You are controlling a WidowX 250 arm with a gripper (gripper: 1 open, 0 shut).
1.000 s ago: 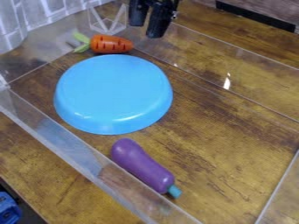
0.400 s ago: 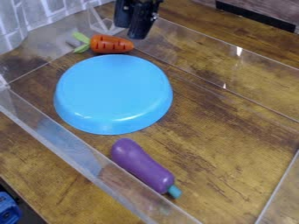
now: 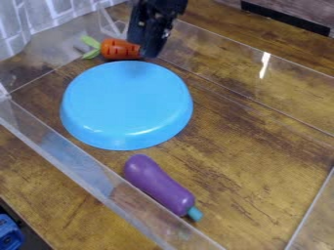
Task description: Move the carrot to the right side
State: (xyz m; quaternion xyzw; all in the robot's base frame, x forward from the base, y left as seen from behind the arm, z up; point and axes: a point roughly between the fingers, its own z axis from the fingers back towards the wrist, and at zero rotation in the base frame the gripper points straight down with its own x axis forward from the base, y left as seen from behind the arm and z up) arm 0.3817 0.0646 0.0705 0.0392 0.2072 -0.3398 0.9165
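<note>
Upper left of frame: my claw (image 3: 148, 37) hangs by carrot (image 3: 121, 49), likely lining up a grasp; can't tell if fingers are parted or together.

One small orange toy carrot (image 3: 121, 49) with a leafy green top, at the far left. One round blue plate (image 3: 127, 105), near the carrot, left of centre. One purple toy eggplant (image 3: 159, 186) with a teal stem, nearer than the plate. One black gripper (image 3: 151, 31), at the far side. One blue item (image 3: 11, 234), partly cut off, in the near left corner.
</note>
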